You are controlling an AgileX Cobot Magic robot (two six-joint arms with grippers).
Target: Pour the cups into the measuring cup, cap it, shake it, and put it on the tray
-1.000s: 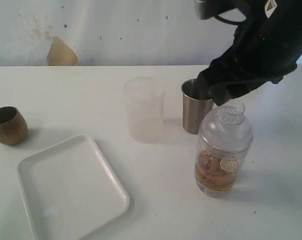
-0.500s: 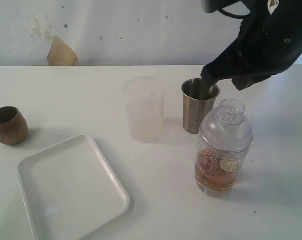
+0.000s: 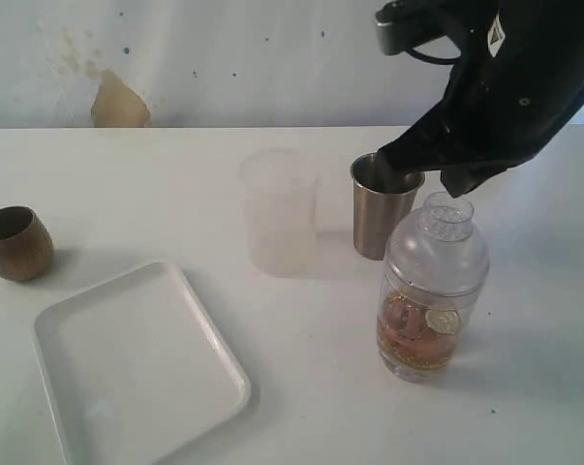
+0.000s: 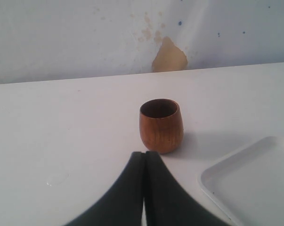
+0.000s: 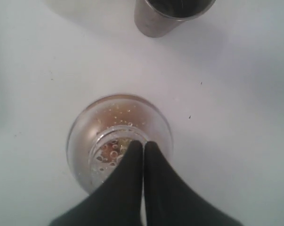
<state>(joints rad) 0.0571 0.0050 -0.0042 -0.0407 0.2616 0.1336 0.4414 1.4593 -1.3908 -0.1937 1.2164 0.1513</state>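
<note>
The measuring cup [image 3: 432, 291] stands at the right with a clear dome lid on it and amber liquid in its lower part. My right gripper [image 3: 461, 186] hangs just above the lid, shut and empty; the right wrist view looks straight down past its tips [image 5: 143, 143] onto the cup [image 5: 97, 127]. The steel tumbler [image 3: 381, 208] stands upright just behind the measuring cup. Far to the left, the brown wooden cup [image 3: 15, 242] sits on the table. My left gripper [image 4: 144, 153] is shut and empty, a short way in front of that cup [image 4: 161, 125]. The white tray [image 3: 137, 363] lies at the front left.
A frosted translucent cup [image 3: 277, 213] stands left of the steel tumbler [image 5: 165, 19]. A corner of the tray [image 4: 255, 179] lies beside the wooden cup in the left wrist view. The white wall runs along the table's far edge.
My right gripper has stayed just above the dome lid and its jaws have shut. The lid stays on the measuring cup. Nothing else moved.
</note>
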